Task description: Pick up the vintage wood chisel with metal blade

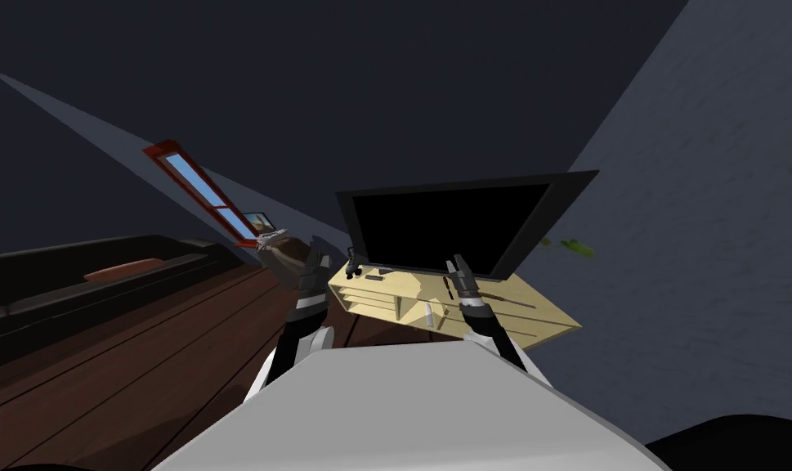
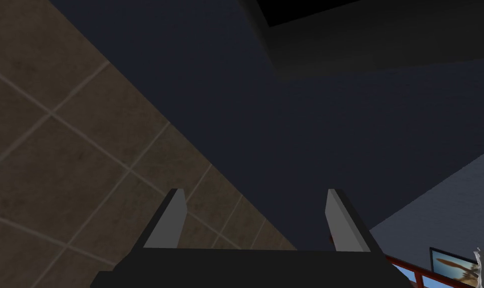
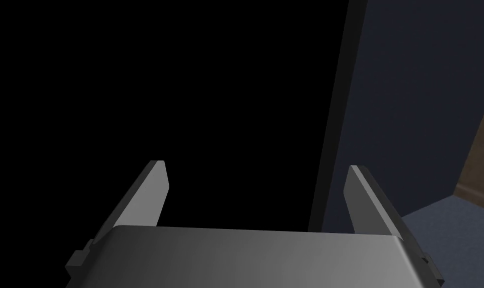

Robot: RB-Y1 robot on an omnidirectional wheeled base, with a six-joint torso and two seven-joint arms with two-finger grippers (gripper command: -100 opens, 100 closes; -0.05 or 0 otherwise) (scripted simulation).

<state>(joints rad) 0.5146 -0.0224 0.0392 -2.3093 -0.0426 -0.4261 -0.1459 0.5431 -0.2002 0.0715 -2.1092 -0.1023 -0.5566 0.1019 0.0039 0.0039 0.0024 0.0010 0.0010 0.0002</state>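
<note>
A light wooden TV stand point(image 1: 541, 315) carries a black TV point(image 1: 455, 221). On its top lie two long thin dark tools: one point(image 1: 447, 288) just beside my right gripper point(image 1: 458, 263), the other point(image 1: 508, 300) further right. Which of them is the chisel I cannot tell. In the right wrist view my right gripper point(image 3: 255, 165) is open with nothing between its fingers, and it faces the black TV screen point(image 3: 161, 90). My left gripper point(image 1: 316, 248) is raised left of the stand. In its wrist view the left gripper point(image 2: 255, 192) is open and empty.
A small dark object point(image 1: 373, 277) and a dark lump point(image 1: 353, 268) lie at the stand's left end, and a white piece point(image 1: 429, 315) sits on its front. A dark sofa point(image 1: 75, 286) runs along the left. Brown wooden floor point(image 1: 157, 360) lies between them.
</note>
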